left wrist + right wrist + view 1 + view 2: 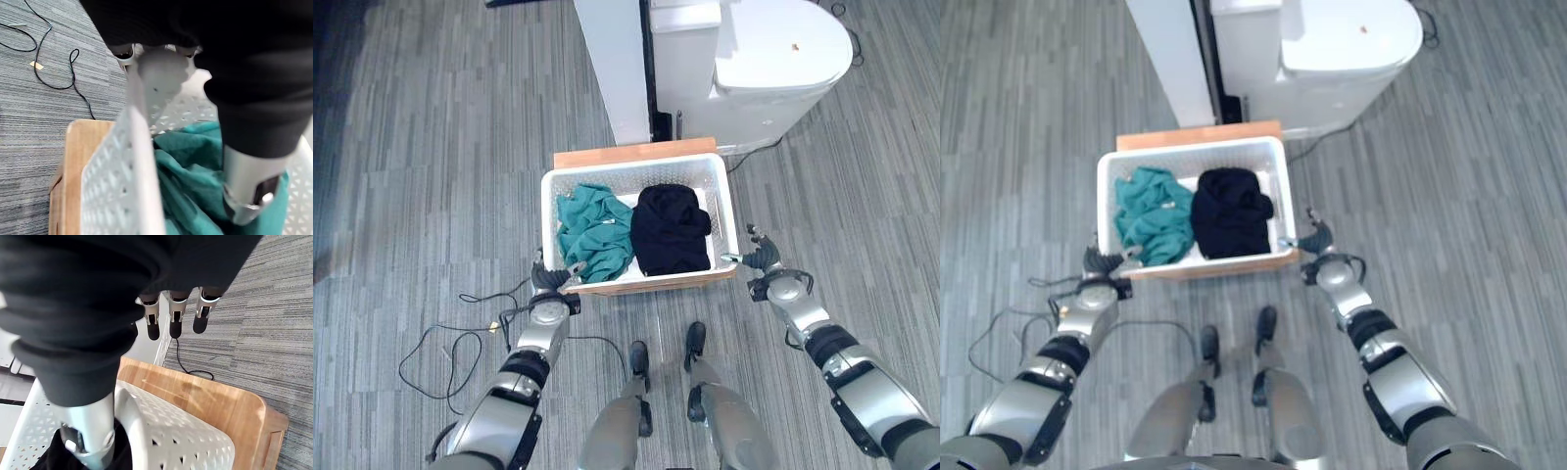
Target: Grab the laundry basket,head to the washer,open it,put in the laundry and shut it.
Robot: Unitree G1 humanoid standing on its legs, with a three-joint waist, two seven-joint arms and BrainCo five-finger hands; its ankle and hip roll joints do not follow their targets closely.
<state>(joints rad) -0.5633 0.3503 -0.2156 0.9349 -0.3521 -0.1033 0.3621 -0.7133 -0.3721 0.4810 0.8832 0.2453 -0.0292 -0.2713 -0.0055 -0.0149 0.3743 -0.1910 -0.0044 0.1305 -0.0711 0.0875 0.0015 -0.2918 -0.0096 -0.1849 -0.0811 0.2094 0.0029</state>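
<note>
Gripping the white laundry basket (724, 211) rim evenly matters: left hand (551, 277) at 7 o'clock is open at it; right hand (759, 257) at 4 o'clock hangs wide.

An indoor room set up like a home laundry corner, though it reads more as a test or demo space than a lived-in house. The floor (411, 147) is grey wood-look plank covering that runs in every direction. At the far side stands a white appliance with a rounded lid (773, 59), beside a plain white upright panel (612, 69). Just in front of these, a white perforated laundry basket (724, 196) rests on a low wooden stand (636, 153) and holds a teal garment (592, 230) on the left and a black garment (671, 230) on the right. A small scrap of tape (493, 327) lies on the near-left floor.
</note>
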